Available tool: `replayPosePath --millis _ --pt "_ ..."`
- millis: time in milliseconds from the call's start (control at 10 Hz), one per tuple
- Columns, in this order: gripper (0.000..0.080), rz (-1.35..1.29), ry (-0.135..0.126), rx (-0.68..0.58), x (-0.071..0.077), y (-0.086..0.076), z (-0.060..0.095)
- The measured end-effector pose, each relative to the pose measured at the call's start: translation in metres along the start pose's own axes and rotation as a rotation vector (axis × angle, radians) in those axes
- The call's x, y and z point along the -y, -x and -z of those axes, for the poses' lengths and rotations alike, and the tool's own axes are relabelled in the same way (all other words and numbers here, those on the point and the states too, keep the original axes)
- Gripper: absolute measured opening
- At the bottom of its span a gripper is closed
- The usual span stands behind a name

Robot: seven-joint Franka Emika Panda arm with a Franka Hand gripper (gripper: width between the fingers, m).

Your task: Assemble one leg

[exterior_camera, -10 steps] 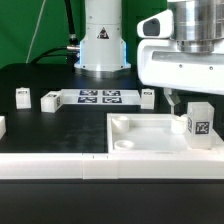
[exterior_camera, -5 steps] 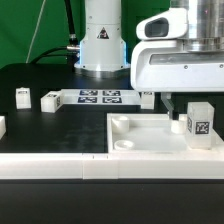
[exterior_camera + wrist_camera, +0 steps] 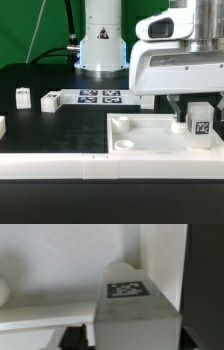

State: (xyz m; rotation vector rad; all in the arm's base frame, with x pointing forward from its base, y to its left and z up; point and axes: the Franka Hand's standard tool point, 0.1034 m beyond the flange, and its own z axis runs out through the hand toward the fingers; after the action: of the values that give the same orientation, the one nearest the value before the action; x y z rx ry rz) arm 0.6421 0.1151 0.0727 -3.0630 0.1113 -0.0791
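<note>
Leg (image 3: 199, 122): standing upright at corner of white panel (image 3: 140, 137), seemingly placed but fastening unconfirmed; gripper (image 3: 186, 103) directly above, grip state not discernible.

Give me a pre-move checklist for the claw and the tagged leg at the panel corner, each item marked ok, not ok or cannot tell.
1. Small white block-shaped leg with a black-and-white tag stands upright at the corner of the large white recessed panel: ok.
2. Tag readable in the wrist view: ok.
3. Claw directly over the leg: ok.
4. Claw closed on the leg: cannot tell.
5. Leg seated in the corner hole: cannot tell.
6. Four spare white blocks lie well away: ok.
</note>
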Motion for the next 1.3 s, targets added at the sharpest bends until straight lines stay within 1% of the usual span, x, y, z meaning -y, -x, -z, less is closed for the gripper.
replayPosePath --millis 100,400,600,700,800,1100,1200,1300 --pt "0.0291 0.0 0.0 0.0 0.0 0.0 0.0" --pt "0.0291 -0.065 -0.002 0.0 0.0006 0.0003 -0.0003" --pt "0.0291 -0.364 -0.002 -0.005 -0.0009 0.0004 -0.001" --pt "0.0291 -0.5 -0.011 -0.001 -0.0029 0.0005 -0.0012" --pt "0.0291 -0.607 -0.012 0.002 -0.0041 0.0006 -0.0013" --pt "0.0291 -1.0 -0.005 0.004 -0.0058 0.0028 -0.0016" --pt "0.0291 -1.084 -0.003 0.001 -0.0052 0.0036 -0.0017" --pt "0.0291 -1.221 -0.006 0.007 -0.0048 0.0044 -0.0019"
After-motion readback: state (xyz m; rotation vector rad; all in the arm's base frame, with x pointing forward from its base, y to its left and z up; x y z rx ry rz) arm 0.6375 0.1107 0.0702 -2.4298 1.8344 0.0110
